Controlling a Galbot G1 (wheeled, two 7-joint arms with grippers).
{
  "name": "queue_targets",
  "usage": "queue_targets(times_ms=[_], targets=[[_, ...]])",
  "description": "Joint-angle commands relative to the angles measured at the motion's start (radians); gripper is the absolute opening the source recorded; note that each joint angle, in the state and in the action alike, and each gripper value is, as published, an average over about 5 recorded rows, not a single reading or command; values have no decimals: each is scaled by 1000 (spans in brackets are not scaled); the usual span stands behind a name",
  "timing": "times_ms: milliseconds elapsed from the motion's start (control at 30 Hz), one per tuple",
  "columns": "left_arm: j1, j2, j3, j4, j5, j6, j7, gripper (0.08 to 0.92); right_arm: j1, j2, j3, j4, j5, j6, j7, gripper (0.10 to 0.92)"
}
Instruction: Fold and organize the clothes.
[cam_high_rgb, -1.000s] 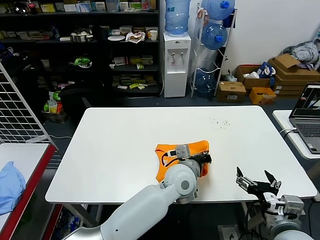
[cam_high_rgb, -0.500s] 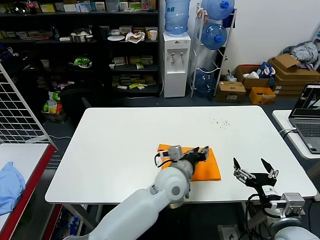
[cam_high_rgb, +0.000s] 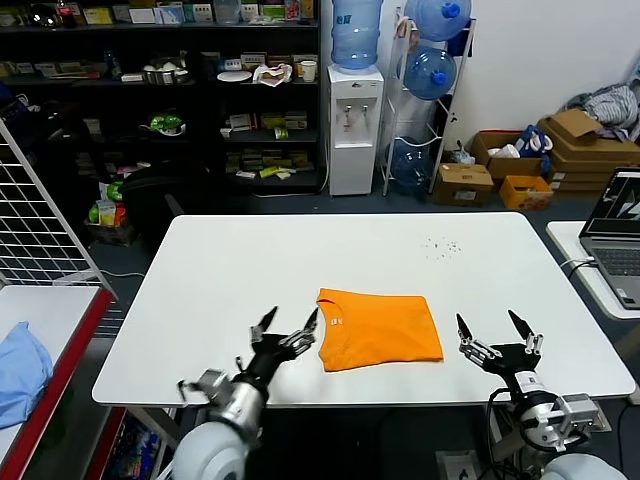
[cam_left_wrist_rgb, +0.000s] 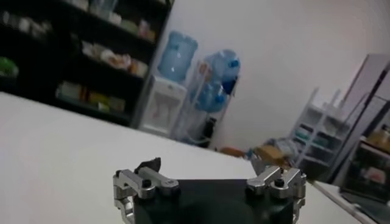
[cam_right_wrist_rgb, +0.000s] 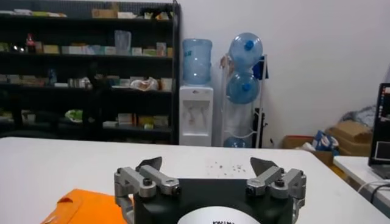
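On the white table (cam_high_rgb: 250, 270), toward its near edge, the folded orange T-shirt (cam_high_rgb: 378, 328) lies flat. The left gripper (cam_high_rgb: 288, 333) hovers just beside its left edge, fingers spread, apparently clear of it. The right gripper (cam_high_rgb: 497, 335) hangs right, open, empty.

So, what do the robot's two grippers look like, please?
The left gripper and the right gripper both have thin black pointed fingers on silver metal knuckle brackets with dark screws, set on a black base. A black cable loops beside the left wrist. The arm shells are pale grey.
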Motion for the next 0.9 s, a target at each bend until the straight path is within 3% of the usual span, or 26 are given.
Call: queue_targets(times_ms=[33, 133, 233, 533, 900], targets=[[530, -151, -500, -114, 411, -403, 346, 901, -83, 101, 57, -110, -53, 314, -197, 921], [563, -226, -508, -119, 418, -441, 367, 918, -109, 154, 72, -117, -73, 373, -245, 921], [597, -256, -508, -123, 428, -463, 378, 921, -122, 214, 72, -104, -102, 406, -275, 921], [666, -292, -520, -100, 438, -507, 377, 921, -125, 349, 80, -95, -198, 473, -272, 921], [676, -317, -504, -98, 488, -493, 340, 921, -148, 404, 83, -110, -234, 544, -274, 921]])
